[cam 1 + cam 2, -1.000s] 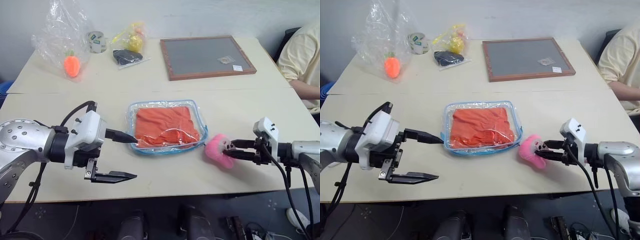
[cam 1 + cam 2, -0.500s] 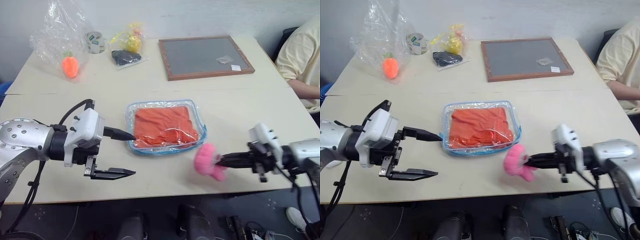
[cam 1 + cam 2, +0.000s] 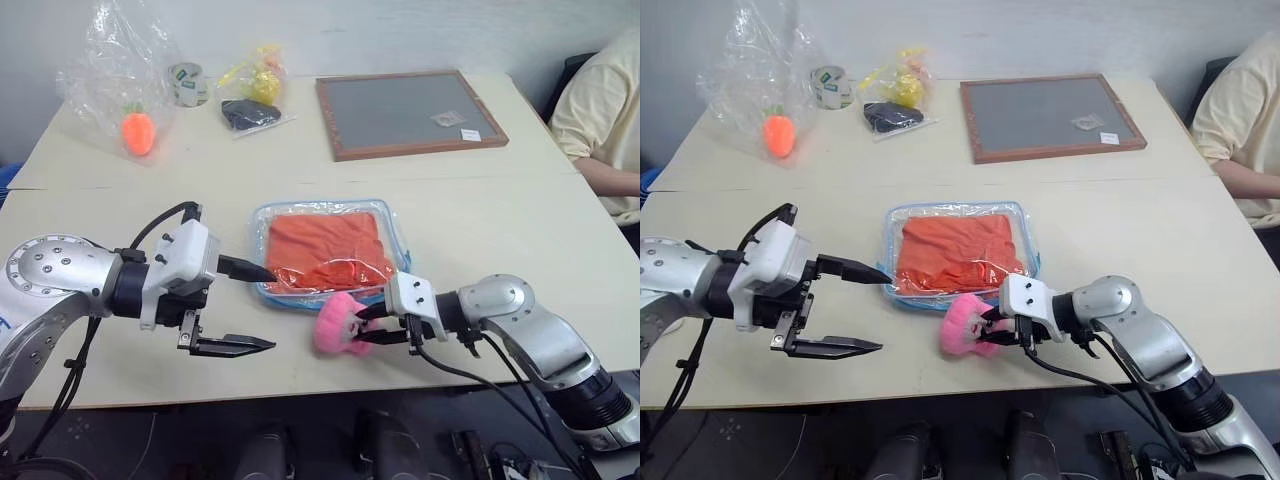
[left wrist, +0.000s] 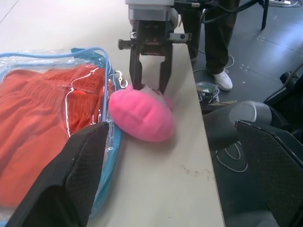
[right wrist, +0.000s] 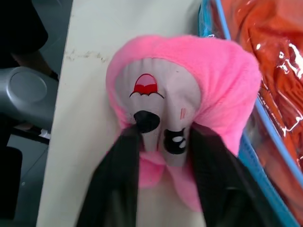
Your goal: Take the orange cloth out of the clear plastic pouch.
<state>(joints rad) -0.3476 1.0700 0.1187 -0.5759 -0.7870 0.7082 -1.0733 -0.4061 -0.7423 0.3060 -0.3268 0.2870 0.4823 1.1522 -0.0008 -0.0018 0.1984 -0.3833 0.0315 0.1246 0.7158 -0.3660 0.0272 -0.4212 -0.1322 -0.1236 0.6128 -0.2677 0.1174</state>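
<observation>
Right gripper [image 3: 992, 328] with its two black fingers set either side of the pink plush charm [image 3: 964, 328] and touching it, though whether actually pinching cannot be told, at the near edge of the flat clear plastic pouch with light-blue trim [image 3: 400, 248]. Left gripper [image 3: 252, 306] spread wide and holding nothing, upper fingertip right at the pouch's left edge, contact hard to judge. Bright orange-red folded cloth [image 3: 325, 245] inside the pouch on the beige table [image 3: 480, 215], blurred by glare and creases.
</observation>
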